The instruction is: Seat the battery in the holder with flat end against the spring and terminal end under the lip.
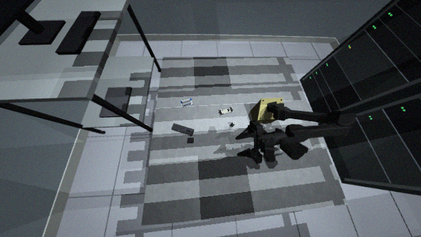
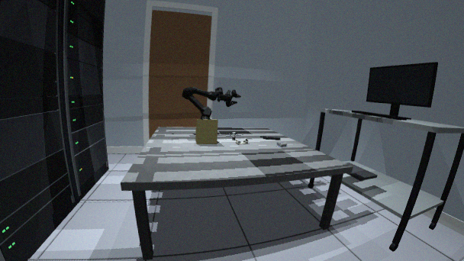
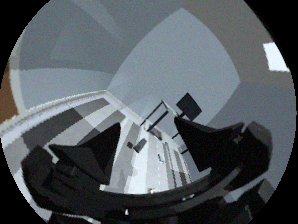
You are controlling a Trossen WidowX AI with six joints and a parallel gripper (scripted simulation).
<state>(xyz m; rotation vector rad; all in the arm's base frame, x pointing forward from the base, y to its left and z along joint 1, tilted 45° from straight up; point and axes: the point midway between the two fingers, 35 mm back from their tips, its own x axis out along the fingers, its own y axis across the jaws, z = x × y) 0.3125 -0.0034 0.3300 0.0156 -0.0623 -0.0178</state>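
A small upright cylinder, seemingly the battery (image 1: 231,124) (image 2: 233,136), stands on the table (image 1: 228,208) (image 2: 236,182). A small cream piece with dark ends, seemingly the holder (image 1: 226,111) (image 2: 242,142), lies close to it. Its spring and lip are too small to make out. My gripper (image 1: 237,146) (image 2: 238,99) (image 3: 147,122) is open, its fingers wide apart with nothing between them. It hangs high above the table, well clear of the battery and the holder.
A blue-and-white piece (image 1: 186,102) (image 2: 281,144), a dark bar (image 1: 183,129) (image 2: 271,137) and a small dark block (image 1: 190,141) lie farther out. A yellow block (image 1: 266,110) (image 2: 207,131) stands at the arm's base. A monitor (image 2: 402,85) stands on a side desk.
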